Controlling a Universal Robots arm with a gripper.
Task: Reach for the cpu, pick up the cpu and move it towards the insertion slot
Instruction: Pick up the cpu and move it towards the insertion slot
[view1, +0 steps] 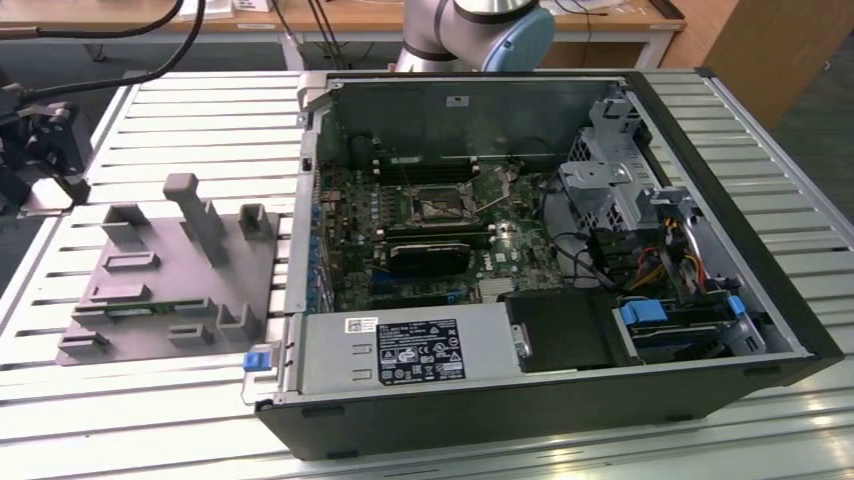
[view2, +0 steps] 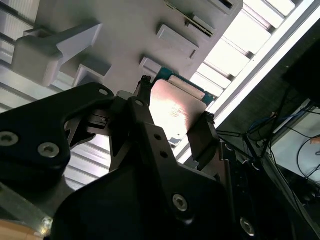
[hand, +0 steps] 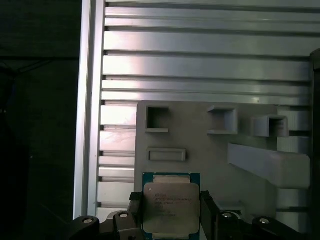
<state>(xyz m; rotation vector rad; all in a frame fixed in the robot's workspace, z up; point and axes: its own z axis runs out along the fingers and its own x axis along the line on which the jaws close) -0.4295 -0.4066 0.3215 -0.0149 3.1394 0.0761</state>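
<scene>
The cpu (hand: 171, 205) is a flat square chip with a silvery top and a thin green rim. My gripper (hand: 171, 216) is shut on it, one black finger (hand: 135, 212) pressing each side. In the second wrist view the cpu (view2: 176, 106) shines between the same fingers (view2: 201, 136) of the gripper (view2: 174, 119), hanging over the grey fixture. In the exterior view the gripper (view1: 43, 170) is at the far left, beside the fixture (view1: 160, 280). The insertion slot (view1: 437, 203), a dark square socket with a silver frame, lies on the motherboard inside the open computer case.
The grey plastic fixture (hand: 215, 150) has upright posts and rectangular recesses and rests on a ribbed aluminium table (view1: 200, 120). The open black computer case (view1: 561, 400) takes up the exterior view's right, with a power supply (view1: 407, 350), drive cage and cables inside. The arm's base (view1: 474, 30) stands behind the case.
</scene>
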